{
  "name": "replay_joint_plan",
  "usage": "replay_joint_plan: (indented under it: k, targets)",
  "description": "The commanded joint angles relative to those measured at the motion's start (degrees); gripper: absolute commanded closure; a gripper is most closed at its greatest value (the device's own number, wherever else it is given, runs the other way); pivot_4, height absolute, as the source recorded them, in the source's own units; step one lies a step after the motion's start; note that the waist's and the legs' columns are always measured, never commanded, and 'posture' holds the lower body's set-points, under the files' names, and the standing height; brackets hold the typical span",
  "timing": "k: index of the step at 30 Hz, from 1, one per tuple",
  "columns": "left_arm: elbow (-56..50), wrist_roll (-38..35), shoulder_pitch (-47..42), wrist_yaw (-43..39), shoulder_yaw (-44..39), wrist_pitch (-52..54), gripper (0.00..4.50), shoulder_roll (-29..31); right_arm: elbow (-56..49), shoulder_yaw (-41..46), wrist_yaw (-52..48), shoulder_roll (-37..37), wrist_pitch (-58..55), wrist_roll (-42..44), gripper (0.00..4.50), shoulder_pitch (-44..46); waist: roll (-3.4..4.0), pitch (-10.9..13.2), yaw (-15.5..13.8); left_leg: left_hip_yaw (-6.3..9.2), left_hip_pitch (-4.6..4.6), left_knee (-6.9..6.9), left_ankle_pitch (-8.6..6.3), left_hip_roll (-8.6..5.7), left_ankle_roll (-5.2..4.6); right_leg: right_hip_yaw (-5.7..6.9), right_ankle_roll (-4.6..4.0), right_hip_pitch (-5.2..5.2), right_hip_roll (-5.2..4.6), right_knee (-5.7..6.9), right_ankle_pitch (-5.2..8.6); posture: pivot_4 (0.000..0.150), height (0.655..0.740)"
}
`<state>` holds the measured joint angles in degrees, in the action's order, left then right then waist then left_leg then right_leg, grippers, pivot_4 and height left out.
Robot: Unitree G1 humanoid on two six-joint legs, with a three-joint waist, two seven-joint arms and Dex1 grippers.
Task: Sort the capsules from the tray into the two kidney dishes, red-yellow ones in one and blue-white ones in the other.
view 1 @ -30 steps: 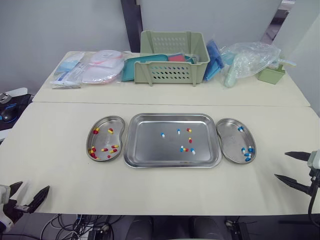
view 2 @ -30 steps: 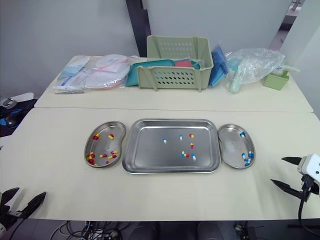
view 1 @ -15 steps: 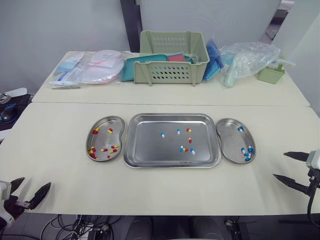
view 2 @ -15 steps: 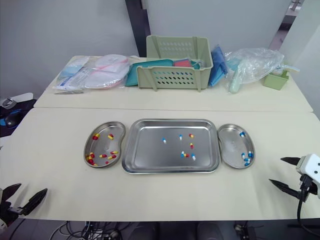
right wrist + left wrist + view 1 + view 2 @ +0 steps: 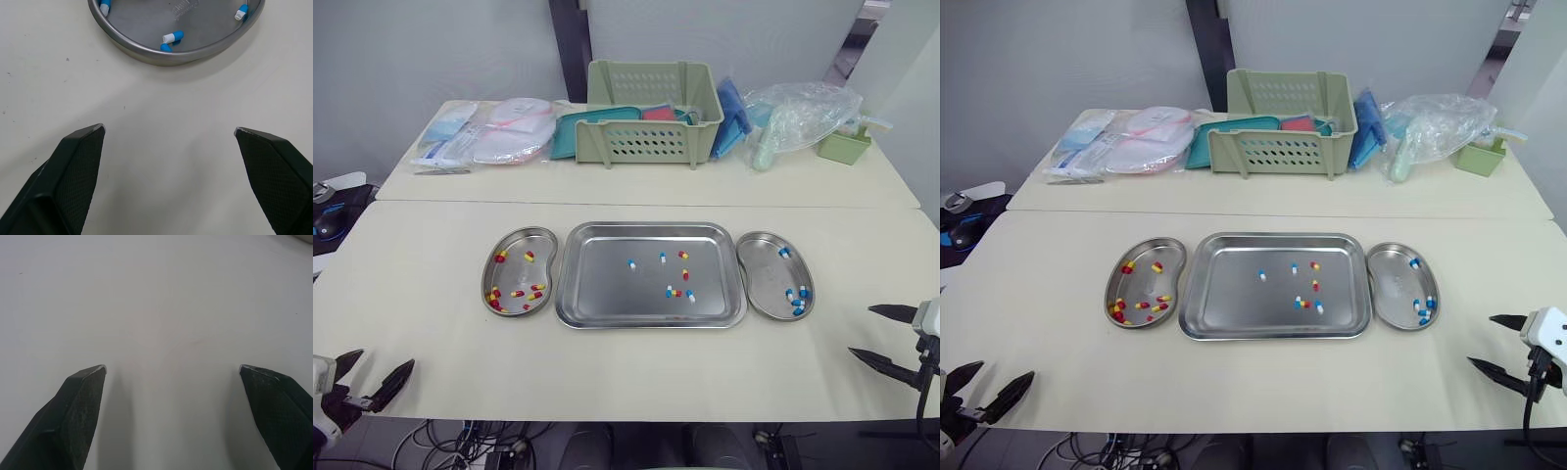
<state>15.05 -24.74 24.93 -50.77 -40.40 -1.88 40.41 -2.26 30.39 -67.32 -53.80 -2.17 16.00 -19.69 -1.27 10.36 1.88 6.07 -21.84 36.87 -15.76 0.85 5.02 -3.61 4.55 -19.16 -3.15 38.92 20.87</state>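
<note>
A steel tray lies mid-table with several red-yellow and blue-white capsules loose in it. To its left a kidney dish holds several red-yellow capsules. To its right a second kidney dish holds several blue-white capsules, also seen as blue-white capsules in the right wrist view. My left gripper hangs open at the table's front left corner. My right gripper is open by the front right edge, a short way from the right dish. Both are empty.
At the back stand a green basket, packaged supplies to its left, a clear plastic bag and a small green box to its right. A seam divides the two table halves.
My right gripper has sunk slightly toward the front edge; the left one has drifted a little too. Tray, dishes and capsules are unchanged.
</note>
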Motion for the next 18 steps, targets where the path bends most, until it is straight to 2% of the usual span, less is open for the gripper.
replay_joint_plan:
  k: [1,9,12,18]
  targets:
    - [-5.1,-0.8,1.5,-2.5,0.3,-1.4,0.00,0.2,-0.4,1.3,-0.2,-1.1,1.1,0.5,0.03,0.5,0.00,0.0,0.0,0.00,0.00,0.00,0.00,0.00,0.00,0.00,0.00,0.00,0.00,0.00,0.00,0.150,0.7400]
    - [-19.7,-4.8,5.3,-7.7,4.1,2.7,0.00,-1.0,0.6,0.9,-0.6,-1.0,1.7,0.3,0.03,0.5,0.00,0.0,0.0,-0.03,-0.01,0.01,0.00,0.01,0.00,-0.02,0.00,0.02,0.00,0.00,0.00,0.150,0.7400]
    - [-25.6,-6.7,6.6,-8.6,6.3,4.0,0.00,-2.6,0.9,0.9,-0.4,-0.8,2.1,0.1,0.03,0.2,0.02,0.0,0.0,-0.05,0.00,0.02,0.00,0.01,0.00,-0.03,0.00,0.03,0.00,0.00,0.00,0.150,0.7400]
    - [-33.7,-8.0,6.9,-11.9,13.5,0.0,0.00,-8.0,1.1,0.8,0.0,-0.7,2.6,0.1,0.03,-0.1,0.03,0.0,0.0,-0.07,0.01,0.04,0.00,0.01,0.00,-0.04,0.00,0.06,0.00,0.00,0.00,0.150,0.7400]
